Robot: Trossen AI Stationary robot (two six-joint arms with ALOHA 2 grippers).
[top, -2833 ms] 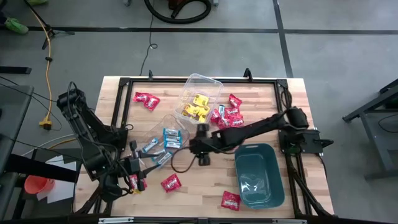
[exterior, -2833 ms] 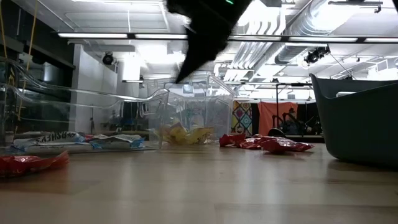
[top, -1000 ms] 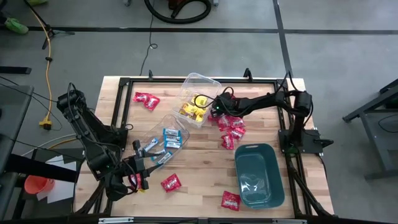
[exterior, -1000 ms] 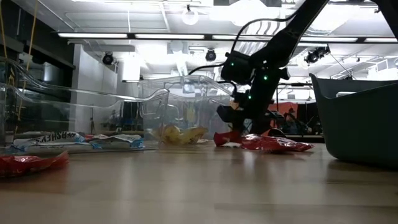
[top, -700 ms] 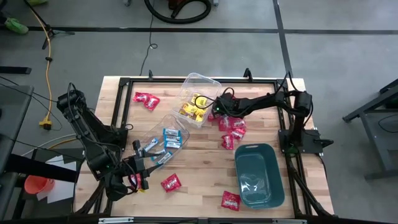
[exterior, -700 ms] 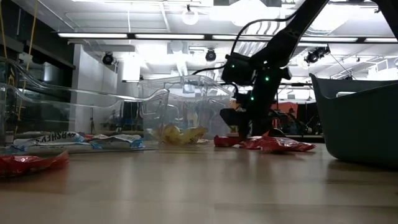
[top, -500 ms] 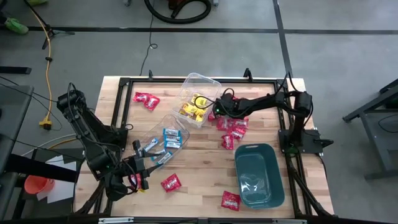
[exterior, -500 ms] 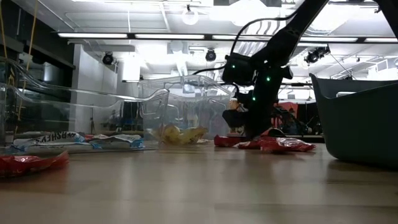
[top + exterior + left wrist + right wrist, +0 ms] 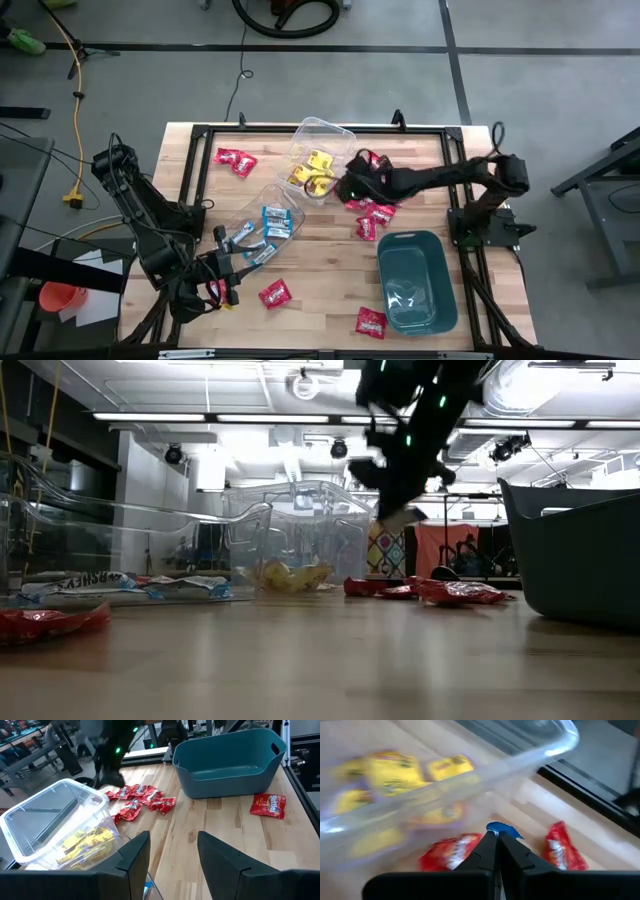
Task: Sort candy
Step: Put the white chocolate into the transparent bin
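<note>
The right hand (image 9: 350, 186) is above the tabletop (image 9: 320, 285), beside the clear tub with yellow candy (image 9: 312, 170). Its fingers are pressed together, and in the right wrist view a small blue scrap (image 9: 501, 828) shows at their tips. In the low view the right hand (image 9: 398, 510) hangs in the air, above the red packets, with a pale piece at its tips. I cannot tell which candy this piece is.

A cluster of red candy packets (image 9: 372, 212) lies on the wood between this tub and the teal bin (image 9: 418, 281). More red packets lie apart: one pair near the far left corner (image 9: 235, 159), one near the front edge (image 9: 274, 293), and one just beside the teal bin (image 9: 370, 322).

The second clear tub (image 9: 268, 215) holds blue-and-white packets.

The left hand (image 9: 228, 278) waits high above the front left of the tabletop, with its fingers (image 9: 134, 855) apart and nothing between them.
</note>
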